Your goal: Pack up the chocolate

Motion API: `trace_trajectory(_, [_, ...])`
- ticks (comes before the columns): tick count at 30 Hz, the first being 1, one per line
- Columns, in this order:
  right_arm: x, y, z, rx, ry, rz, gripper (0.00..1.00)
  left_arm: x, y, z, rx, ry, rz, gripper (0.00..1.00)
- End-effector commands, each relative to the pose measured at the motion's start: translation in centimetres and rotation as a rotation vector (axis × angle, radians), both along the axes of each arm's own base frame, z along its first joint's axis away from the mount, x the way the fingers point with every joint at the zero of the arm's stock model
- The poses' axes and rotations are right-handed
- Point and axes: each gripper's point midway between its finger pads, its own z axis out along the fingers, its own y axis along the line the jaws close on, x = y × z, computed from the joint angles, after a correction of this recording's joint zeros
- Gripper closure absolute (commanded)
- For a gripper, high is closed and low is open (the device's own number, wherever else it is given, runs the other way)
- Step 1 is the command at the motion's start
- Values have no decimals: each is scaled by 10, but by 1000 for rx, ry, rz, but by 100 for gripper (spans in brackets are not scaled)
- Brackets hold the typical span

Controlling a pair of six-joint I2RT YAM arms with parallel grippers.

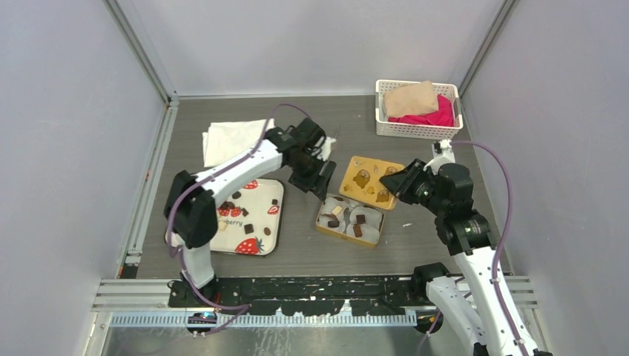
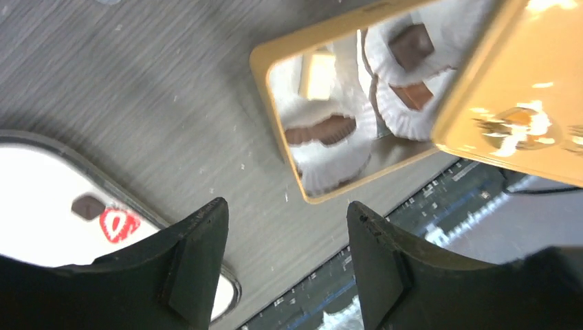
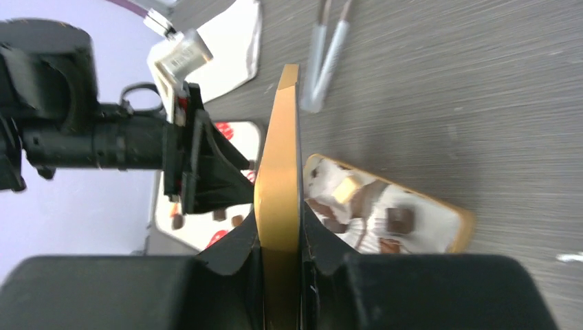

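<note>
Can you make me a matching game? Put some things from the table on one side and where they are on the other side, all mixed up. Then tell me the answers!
Things:
1. golden lid
2. strawberry tray
3. white basket
4. golden tin

Places:
A. at the back right, with a pink cloth inside
B. pinched on edge in the right gripper
C. in the middle, holding paper cups with chocolates
D. on the left, with a few loose chocolates on it

Pairs: 1-B, 2-D, 3-A, 4-C.
</note>
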Motion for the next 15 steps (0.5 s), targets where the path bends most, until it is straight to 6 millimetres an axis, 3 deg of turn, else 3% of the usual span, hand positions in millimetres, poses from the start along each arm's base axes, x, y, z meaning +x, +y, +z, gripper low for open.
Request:
trace_trajectory(1, [3, 42, 25, 242, -111, 170, 99, 2, 37, 41, -153, 52, 75, 33])
trace_trajectory(4, [6, 44, 12, 305, -108, 157, 99, 9, 58, 38, -237, 72, 165, 32])
trace_trajectory(6, [8, 49, 4, 350, -104, 169, 99, 15, 60, 38, -291, 37, 183, 32])
trace_trajectory(10, [8, 62, -13, 409, -56, 236, 99, 12, 48, 38, -353, 87, 161, 28])
trace_trajectory(15, [11, 62, -36, 439, -24, 209, 99, 11, 27, 20, -461, 208, 219, 31])
